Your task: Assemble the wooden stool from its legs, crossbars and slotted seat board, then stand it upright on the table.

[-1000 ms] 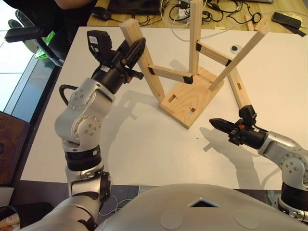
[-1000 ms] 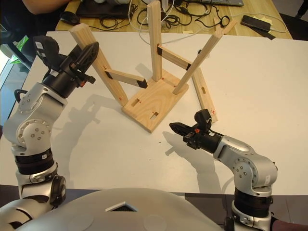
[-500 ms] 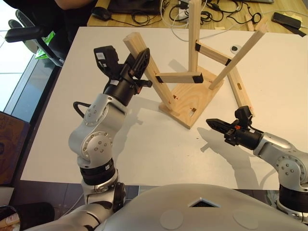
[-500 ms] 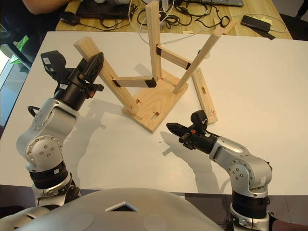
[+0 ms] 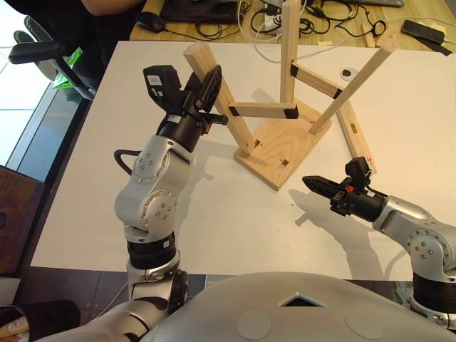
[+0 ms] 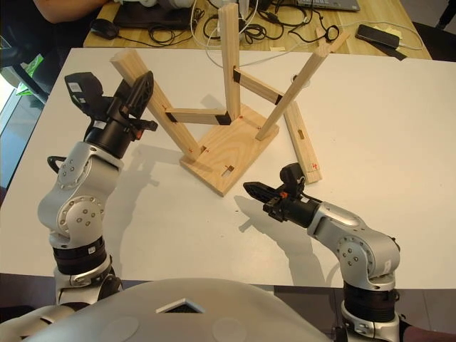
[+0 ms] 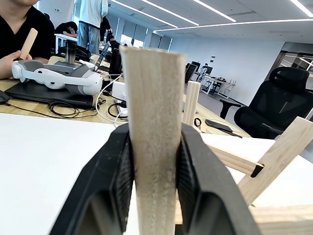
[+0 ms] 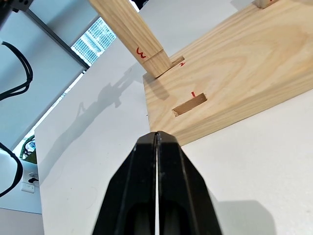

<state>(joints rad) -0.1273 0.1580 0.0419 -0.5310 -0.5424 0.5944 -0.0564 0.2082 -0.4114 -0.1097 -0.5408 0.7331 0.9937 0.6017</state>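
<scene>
The slotted seat board (image 5: 305, 140) lies flat on the white table. An upright leg (image 5: 287, 50) and a leaning leg (image 5: 354, 77) stand in it, joined by a crossbar (image 5: 317, 80). My left gripper (image 5: 206, 89) is shut on a third leg (image 5: 239, 128), which leans with its foot at a corner slot. That leg's crossbar (image 5: 260, 110) runs level toward the upright leg. In the left wrist view the leg (image 7: 154, 147) sits between the fingers (image 7: 117, 181). A loose leg (image 5: 354, 135) lies to the right. My right gripper (image 5: 317, 187) hovers shut before the board, near an empty slot (image 8: 188, 104).
Behind the table's far edge a desk (image 5: 335, 32) carries cables, a mouse and a phone (image 5: 424, 30). A black chair (image 5: 43, 46) stands at the left. A small white disc (image 5: 349, 73) lies near the leaning leg. Bare tabletop (image 5: 235, 214) spreads in front.
My left gripper carried its leg and crossbar rightward: the foot now meets the board's corner slot and the crossbar has swung level toward the upright leg. My right gripper drifted slightly left.
</scene>
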